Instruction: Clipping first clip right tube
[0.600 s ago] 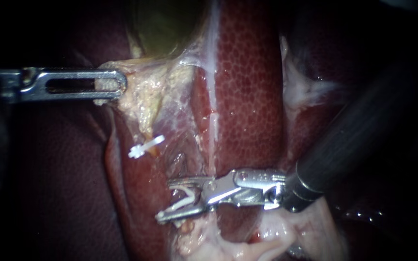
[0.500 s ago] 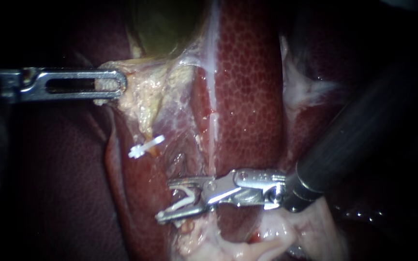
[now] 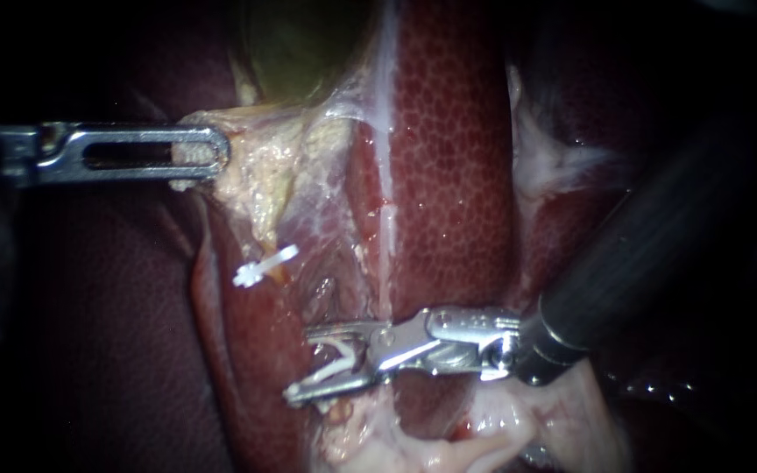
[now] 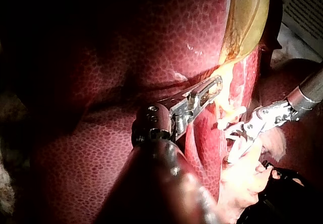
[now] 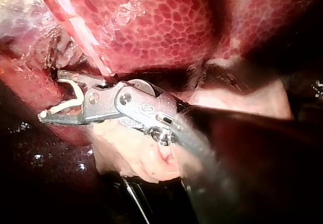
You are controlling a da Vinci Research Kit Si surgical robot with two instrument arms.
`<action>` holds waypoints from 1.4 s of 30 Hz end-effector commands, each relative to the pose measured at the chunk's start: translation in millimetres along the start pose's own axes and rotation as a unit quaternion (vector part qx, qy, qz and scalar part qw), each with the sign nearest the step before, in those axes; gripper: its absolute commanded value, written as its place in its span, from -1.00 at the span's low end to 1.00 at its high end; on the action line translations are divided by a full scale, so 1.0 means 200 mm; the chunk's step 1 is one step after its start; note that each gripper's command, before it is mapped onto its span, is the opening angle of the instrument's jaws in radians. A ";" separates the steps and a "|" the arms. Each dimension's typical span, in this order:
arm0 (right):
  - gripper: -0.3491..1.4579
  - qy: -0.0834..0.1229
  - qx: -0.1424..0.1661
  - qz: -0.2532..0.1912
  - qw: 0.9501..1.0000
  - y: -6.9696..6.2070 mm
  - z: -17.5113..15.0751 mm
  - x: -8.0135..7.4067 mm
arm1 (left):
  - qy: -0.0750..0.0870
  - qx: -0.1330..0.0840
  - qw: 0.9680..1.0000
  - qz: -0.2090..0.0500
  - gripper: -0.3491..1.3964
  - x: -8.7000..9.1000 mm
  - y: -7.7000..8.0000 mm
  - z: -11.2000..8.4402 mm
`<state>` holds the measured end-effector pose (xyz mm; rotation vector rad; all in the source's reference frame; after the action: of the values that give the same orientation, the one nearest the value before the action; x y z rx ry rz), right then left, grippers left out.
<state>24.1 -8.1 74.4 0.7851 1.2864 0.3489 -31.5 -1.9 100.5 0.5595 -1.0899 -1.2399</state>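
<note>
Coming in from 9 o'clock in the endoscope view, the left instrument (image 3: 216,158) is clamping its slotted jaws on the pale tissue (image 3: 260,180) just below the gallbladder (image 3: 295,52), which is sitting at 12 o'clock. The liver (image 3: 449,175) is filling the centre and the 1 o'clock area.

The right instrument (image 3: 300,363) is entering from 3 o'clock, its dark shaft running up toward 2 o'clock. Its jaws are standing well apart and gripping a loaded clip (image 3: 336,357) from both sides; the white clip is lying open between them. These jaws are sitting at 6 o'clock, right at the lower end of the right tube (image 3: 326,302). Whether the tube is lying inside the clip's legs cannot be told.

A placed clip (image 3: 265,265) is sitting on a strand to the 10 o'clock side of the right jaws, apart from them.

In the right wrist view the loaded clip (image 5: 70,100) is curving between the parted jaws of the right instrument (image 5: 50,95).
</note>
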 end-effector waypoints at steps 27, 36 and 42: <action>-0.23 0.006 0.004 0.012 1.000 -0.008 -0.040 0.014 | 0.000 0.000 1.000 0.000 -1.00 0.000 0.000 -0.001; -0.23 0.006 0.004 0.014 1.000 -0.011 -0.059 0.014 | 0.000 0.000 1.000 0.000 -1.00 0.000 0.000 -0.001; -0.23 0.006 0.001 0.014 1.000 -0.010 -0.069 0.010 | 0.000 0.000 1.000 0.000 -1.00 0.000 0.000 -0.001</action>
<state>11.0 -3.6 70.6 0.8035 1.2888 0.3751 -31.3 -2.0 100.4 0.5602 -1.0902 -1.2385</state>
